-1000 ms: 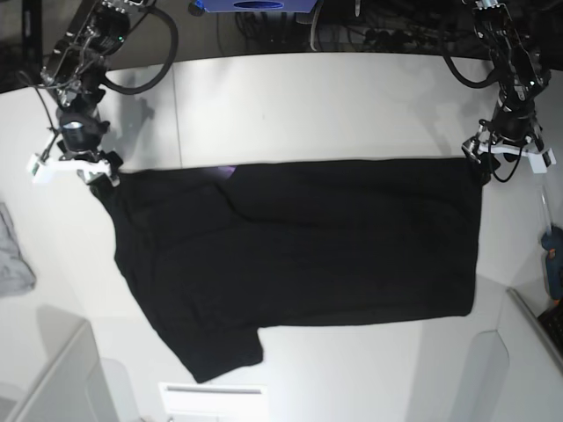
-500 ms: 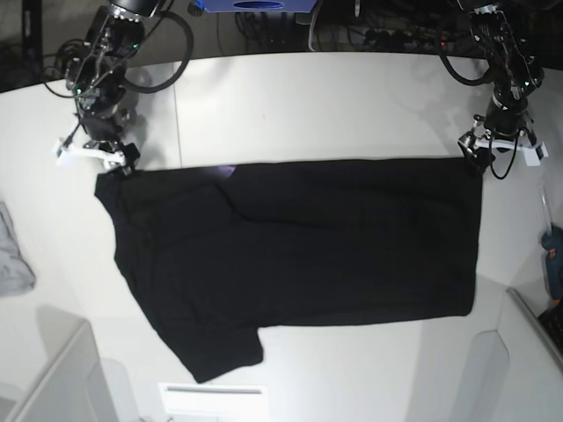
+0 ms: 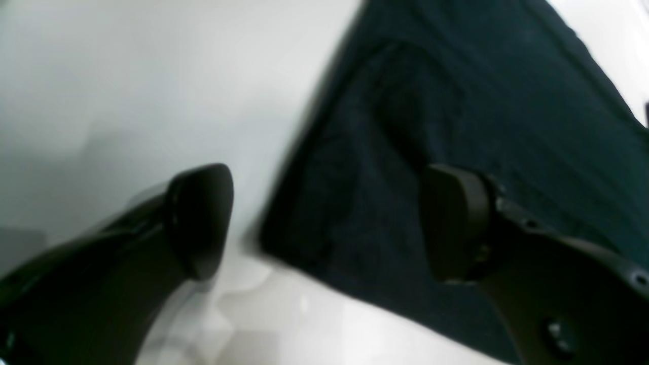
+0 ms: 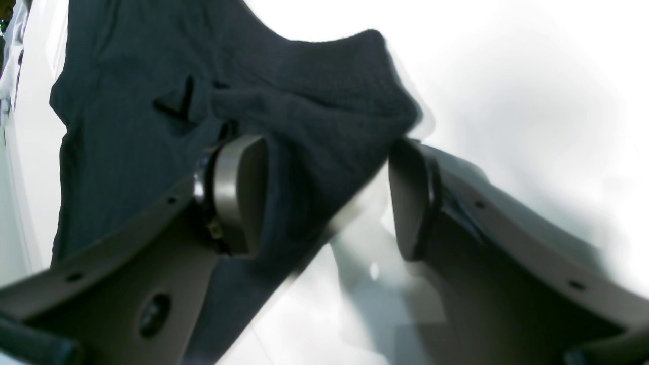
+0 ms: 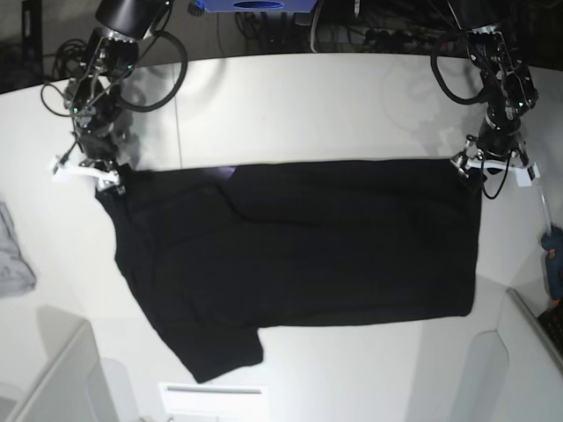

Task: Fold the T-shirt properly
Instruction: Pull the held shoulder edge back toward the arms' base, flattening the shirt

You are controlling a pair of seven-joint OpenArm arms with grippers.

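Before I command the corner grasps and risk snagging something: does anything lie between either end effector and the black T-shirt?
Nothing visible does. The left end effector straddles a corner of the large black cloth T-shirt, jaws open, only bare white table around. The right end effector is also open, over the opposite corner.

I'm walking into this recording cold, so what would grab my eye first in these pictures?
The big black T-shirt spread flat across the middle of the white table, one sleeve jutting toward the near edge. Next, the two arms at its far corners: the left tool and the right tool both stand open, each straddling a corner's edge. A small grey cloth lies at the frame's left edge.
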